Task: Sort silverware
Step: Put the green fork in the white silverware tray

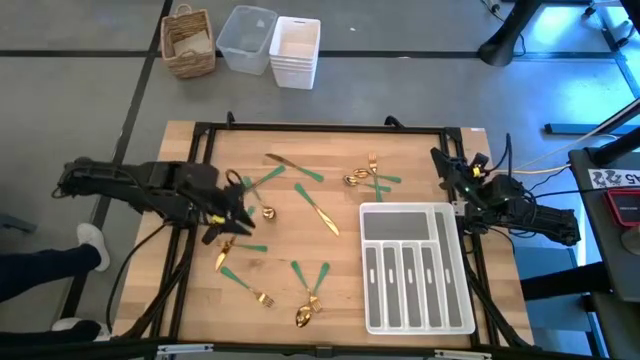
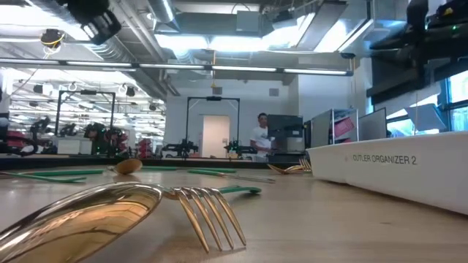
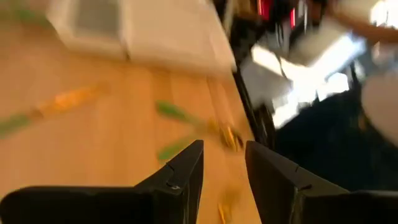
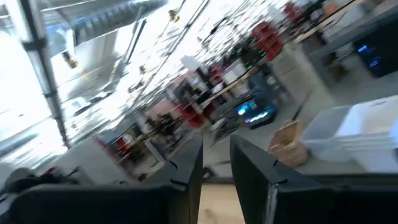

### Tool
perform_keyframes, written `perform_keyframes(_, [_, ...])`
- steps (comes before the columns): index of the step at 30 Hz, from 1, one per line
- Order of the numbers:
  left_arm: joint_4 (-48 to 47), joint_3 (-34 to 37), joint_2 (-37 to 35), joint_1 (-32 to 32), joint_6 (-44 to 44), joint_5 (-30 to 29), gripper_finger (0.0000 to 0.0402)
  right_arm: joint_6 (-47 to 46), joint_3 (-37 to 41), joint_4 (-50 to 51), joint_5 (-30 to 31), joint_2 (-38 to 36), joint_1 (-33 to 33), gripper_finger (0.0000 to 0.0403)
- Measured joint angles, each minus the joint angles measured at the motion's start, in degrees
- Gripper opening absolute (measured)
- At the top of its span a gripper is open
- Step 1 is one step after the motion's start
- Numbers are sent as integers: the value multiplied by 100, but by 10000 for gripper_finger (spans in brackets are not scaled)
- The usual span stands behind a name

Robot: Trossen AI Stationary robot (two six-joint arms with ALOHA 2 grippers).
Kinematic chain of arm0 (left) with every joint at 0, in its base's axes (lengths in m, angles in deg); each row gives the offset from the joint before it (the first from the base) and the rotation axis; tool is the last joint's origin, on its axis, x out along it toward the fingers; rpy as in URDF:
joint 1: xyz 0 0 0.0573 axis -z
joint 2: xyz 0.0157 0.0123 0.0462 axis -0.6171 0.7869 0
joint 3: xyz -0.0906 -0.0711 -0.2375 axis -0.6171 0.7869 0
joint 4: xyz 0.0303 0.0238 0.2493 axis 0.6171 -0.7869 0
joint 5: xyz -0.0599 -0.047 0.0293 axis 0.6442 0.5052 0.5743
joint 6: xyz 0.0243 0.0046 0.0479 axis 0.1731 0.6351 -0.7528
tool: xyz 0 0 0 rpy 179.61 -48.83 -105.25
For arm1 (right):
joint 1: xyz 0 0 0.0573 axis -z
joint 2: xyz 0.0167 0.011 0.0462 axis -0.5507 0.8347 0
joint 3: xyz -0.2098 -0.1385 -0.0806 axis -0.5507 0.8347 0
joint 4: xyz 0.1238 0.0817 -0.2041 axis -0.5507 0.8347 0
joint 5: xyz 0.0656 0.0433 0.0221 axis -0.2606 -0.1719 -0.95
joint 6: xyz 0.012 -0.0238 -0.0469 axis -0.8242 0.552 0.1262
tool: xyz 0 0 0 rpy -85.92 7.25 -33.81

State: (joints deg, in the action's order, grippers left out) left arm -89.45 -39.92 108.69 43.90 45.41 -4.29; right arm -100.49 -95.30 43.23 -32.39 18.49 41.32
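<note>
- Nearest the low camera lie a gold spoon bowl and the tines of a gold fork, lying touching on the wooden table.
- The white cutlery tray carries writing on its side wall; I can read "CUTLER ORGANIZER 2".
- The silverware has shiny gold heads and slim green handles, and it is scattered loose over the table: several pieces just ahead of my left gripper, a pair of forks and a spoon nearer the table's front edge, and a small cluster near the tray's far end, between my two grippers.
- My left gripper hangs over the table's left part, beside a gold piece with a green handle; its fingers stand a little apart with nothing between them.
- My right gripper waits at the table's right edge, just beside the tray's far corner; its fingers are parted by a narrow gap and grip nothing.
- The tray's four long slots and its cross compartment lie close alongside my right gripper.
- Beyond the table stand a wicker basket, a clear bin and a white container.
- A person stands far back in the room.
</note>
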Motion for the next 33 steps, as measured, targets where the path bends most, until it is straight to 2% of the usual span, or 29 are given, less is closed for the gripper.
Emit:
perform_keyframes(3, [-522,-106,421,428,-161,56,114,-33,0,-10,-369,126,-2,83])
perform_keyframes(6, [-755,-106,865,870,-401,54,114,-37,0,8,-426,297,0,83])
perform_keyframes(12, [-617,-106,1823,1745,-653,22,114,-38,0,-5,-337,594,0,83])
perform_keyframes(16, [-384,-106,2374,2227,-828,-262,114,-38,0,-3,-323,726,0,83])
perform_keyframes(27, [415,-106,3465,2848,-594,-1207,114,-38,0,41,-314,819,0,83])
perform_keyframes(33, [611,-106,3924,3049,-235,-1309,114,-191,0,39,-649,819,0,83])
